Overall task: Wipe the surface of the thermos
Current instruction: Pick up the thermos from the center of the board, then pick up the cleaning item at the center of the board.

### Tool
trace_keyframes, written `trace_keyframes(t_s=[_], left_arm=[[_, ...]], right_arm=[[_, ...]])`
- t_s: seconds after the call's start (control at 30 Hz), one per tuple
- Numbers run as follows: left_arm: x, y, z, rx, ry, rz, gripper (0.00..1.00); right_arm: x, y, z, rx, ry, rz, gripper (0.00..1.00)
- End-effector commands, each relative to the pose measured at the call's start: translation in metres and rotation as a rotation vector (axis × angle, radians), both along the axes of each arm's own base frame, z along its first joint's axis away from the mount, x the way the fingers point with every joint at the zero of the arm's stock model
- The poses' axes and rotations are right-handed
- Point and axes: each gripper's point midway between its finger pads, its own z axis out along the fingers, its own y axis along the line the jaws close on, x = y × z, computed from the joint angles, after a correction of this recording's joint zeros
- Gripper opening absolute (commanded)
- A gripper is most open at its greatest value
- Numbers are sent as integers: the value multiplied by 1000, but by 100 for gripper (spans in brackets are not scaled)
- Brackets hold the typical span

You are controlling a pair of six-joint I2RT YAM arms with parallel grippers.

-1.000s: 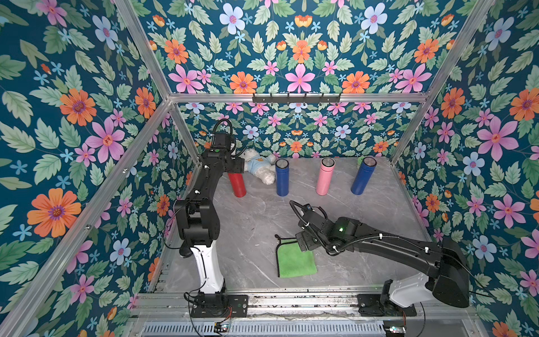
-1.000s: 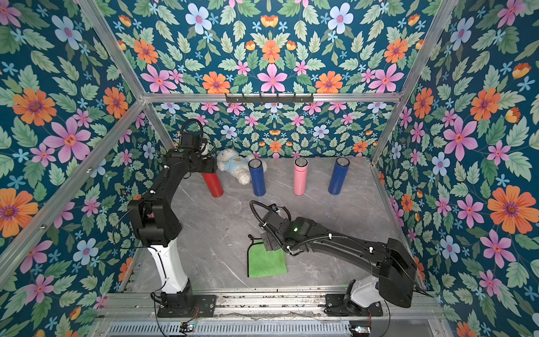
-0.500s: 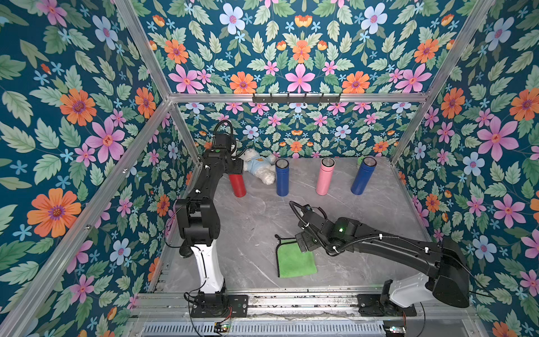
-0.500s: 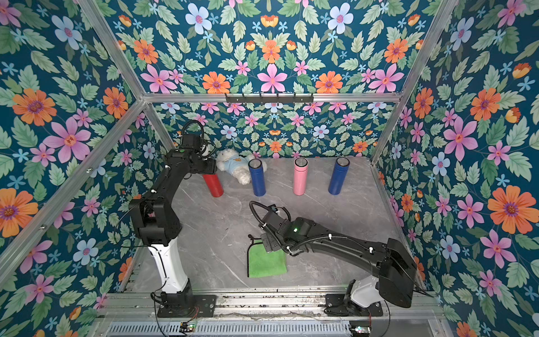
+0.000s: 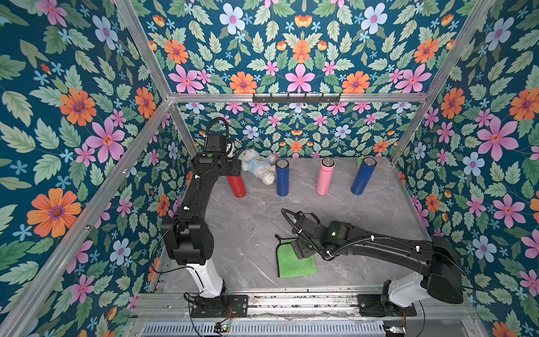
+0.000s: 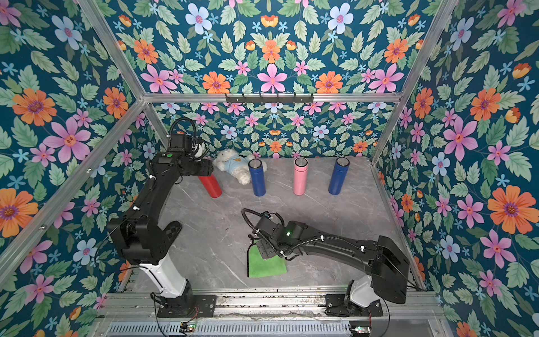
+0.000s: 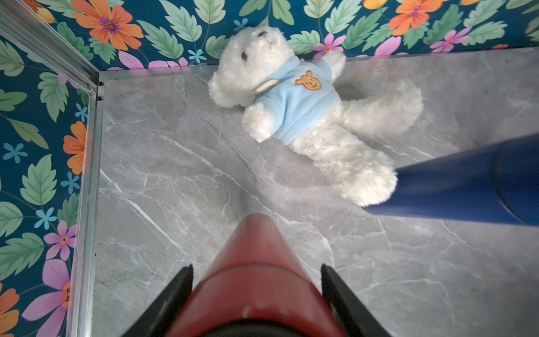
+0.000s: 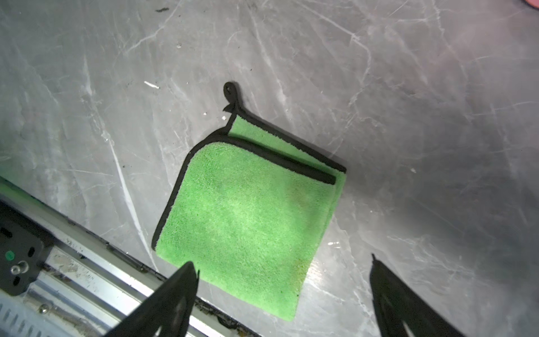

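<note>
Four thermoses were recorded in a row near the back wall on the grey marble table [image 5: 248,227], all visible in both top views: a red thermos [image 5: 236,186] at the left end, then a blue thermos [image 5: 282,178], a pink thermos [image 5: 324,176] and a second blue thermos [image 5: 362,176] at the right end. A white plush bear [image 5: 256,167] in a light blue shirt was laid on its back between the red thermos and the blue thermos, just beside both. The left gripper [image 7: 256,270] was positioned over the top of the red thermos. In the left wrist view its two black fingers [image 7: 178,289] were seen pressed against opposite sides of the red cap, so the claw was clenched on the red thermos. A folded green cloth [image 5: 294,264] with black edging and a small black loop was laid flat near the front edge of the table, well apart from the row. The right gripper [image 8: 283,261] was held over the cloth with its jaws spread wide and released. In the right wrist view the cloth was seen lying flat beyond the parted fingertips, and nothing was grasped.
</note>
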Motion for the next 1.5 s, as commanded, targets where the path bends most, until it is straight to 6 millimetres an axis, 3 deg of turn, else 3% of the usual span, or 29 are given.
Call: trace_keyframes(t_s=[0.0, 0.23, 0.27, 0.37, 0.6, 0.87, 0.9, 1.0, 1.1, 1.17, 1.27, 1.47], left_arm=[[-15, -16, 10, -6, -6, -46, 0], [-52, -31, 6, 62, 52, -81, 0], [-56, -29, 4, 82, 62, -75, 0], [-64, -28, 4, 95, 65, -74, 0], [-72, -31, 9, 73, 44, -89, 0], [-74, -38, 12, 42, 26, -114, 0], [-74, -39, 11, 37, 26, -119, 0], [-75, -43, 8, 21, 27, -135, 0], [-77, -47, 6, 16, 23, -150, 0], [-79, -53, 6, 7, 20, -175, 0], [-85, -67, 6, -2, 21, -238, 0], [-94, -113, 9, -34, -40, -412, 0]], right_arm=[[-9, 12, -7, 24, 46, -8, 89], [-16, 33, -38, 29, 101, -8, 85], [-17, 36, -53, 6, 121, -9, 85], [-16, 41, -71, -15, 139, -17, 85], [-15, 26, -106, -156, 172, -78, 80], [-29, 8, -131, -197, 242, -114, 48], [-31, 7, -133, -202, 251, -114, 42], [-33, 0, -142, -224, 297, -127, 3], [-31, -7, -146, -213, 322, -148, 0], [-25, -9, -142, -157, 331, -170, 0], [-13, -10, -113, -22, 291, -179, 0], [13, -15, -17, 407, 210, -167, 0]])
